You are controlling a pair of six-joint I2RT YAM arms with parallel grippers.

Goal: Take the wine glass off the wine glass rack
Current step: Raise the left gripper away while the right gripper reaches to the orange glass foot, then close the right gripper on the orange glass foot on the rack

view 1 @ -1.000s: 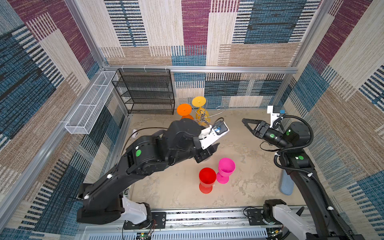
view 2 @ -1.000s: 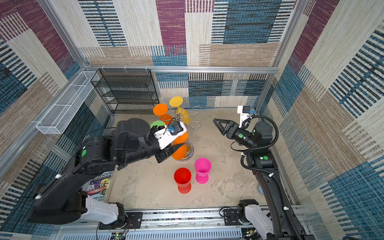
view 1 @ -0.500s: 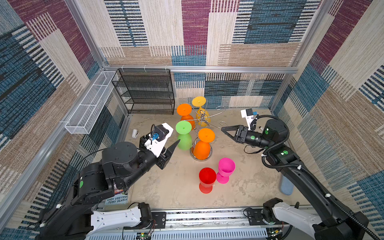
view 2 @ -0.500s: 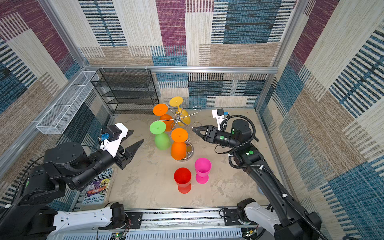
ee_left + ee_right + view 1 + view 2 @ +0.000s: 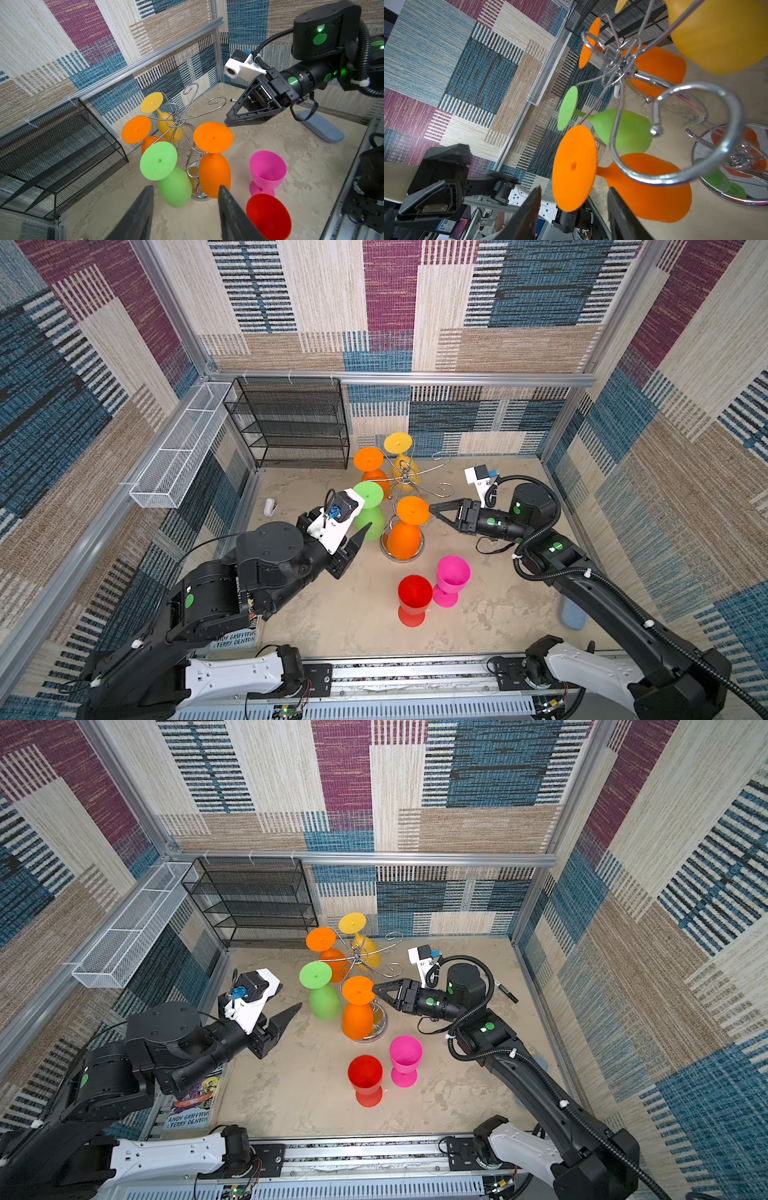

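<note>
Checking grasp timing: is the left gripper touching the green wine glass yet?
Apart. A top view shows a gap between left gripper and green wine glass.

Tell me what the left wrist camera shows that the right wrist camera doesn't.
Only the left wrist view: the pink glass and the red glass standing upright on the floor, a blue-grey pad, and the right arm. Only the right wrist view: the white mesh basket on the wall and the left arm. Both: the wine glass rack with the green glass, yellow glass, near orange glass and far orange glass hanging upside down, plus the black mesh shelf.
</note>
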